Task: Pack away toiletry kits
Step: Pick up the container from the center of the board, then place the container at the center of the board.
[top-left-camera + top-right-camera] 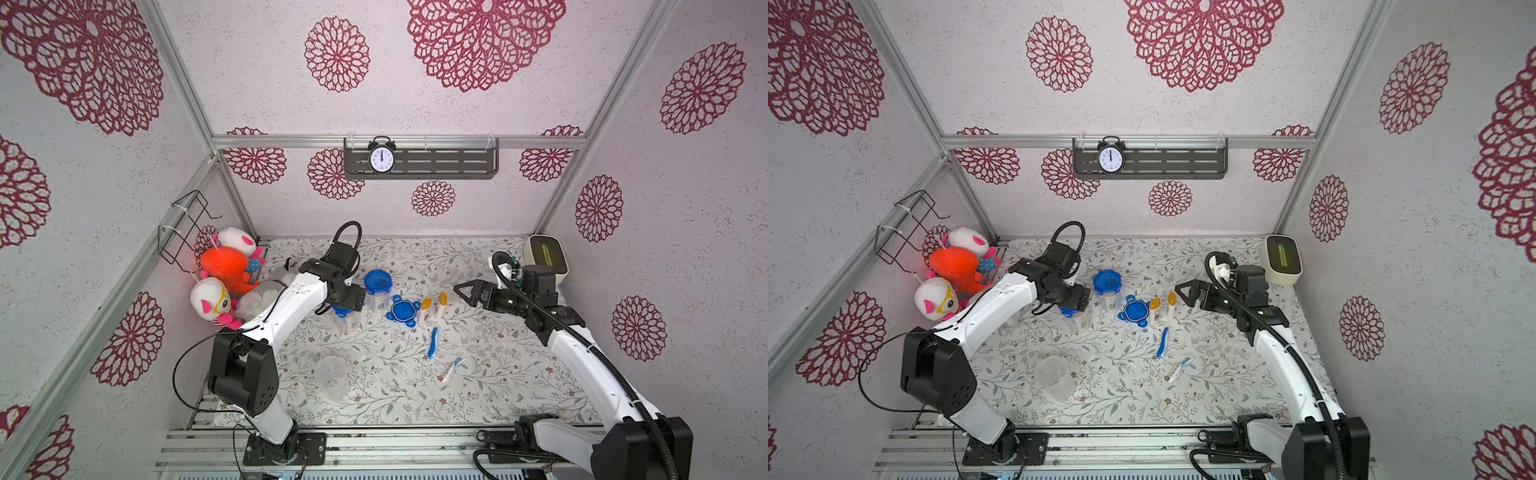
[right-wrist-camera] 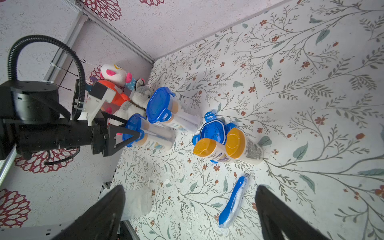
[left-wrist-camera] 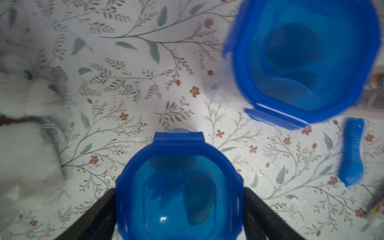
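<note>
The toiletry kits [image 1: 1108, 291] are spread over the middle of the table with the leafy floral cover [image 1: 498, 395]. One clear plastic cup with a blue four-tab lid [image 3: 178, 187] stands upright towards the left. The left gripper [image 2: 134, 129] sits over it from above, its black fingers [image 3: 99, 216] set against opposite sides of the lid, grasping it. Just behind it and slightly to the right stands a second clear cup with a blue lid on [image 1: 377, 289], near the first but apart from it. To the right of that second cup a loose blue four-tab lid [image 1: 402, 311] lies flat with its tabs splayed out. Just beside this lid, on its right, two small white bottles with orange caps [image 1: 426, 309] stand upright side by side. Closer to the front edge a blue toothbrush in a clear wrapper [image 1: 433, 343] lies flat. Further front and right of it, a small white toothpaste tube [image 1: 453, 370] lies on its side. An open-topped clear plastic cup [image 1: 331, 378] stands alone at the front left, well apart from the rest. The right gripper [image 1: 464, 294] hangs above the table just right of the bottles, pointing towards them, its fingers spread wide and released. A heap of plush toys [image 1: 226, 270] fills the back left corner.
</note>
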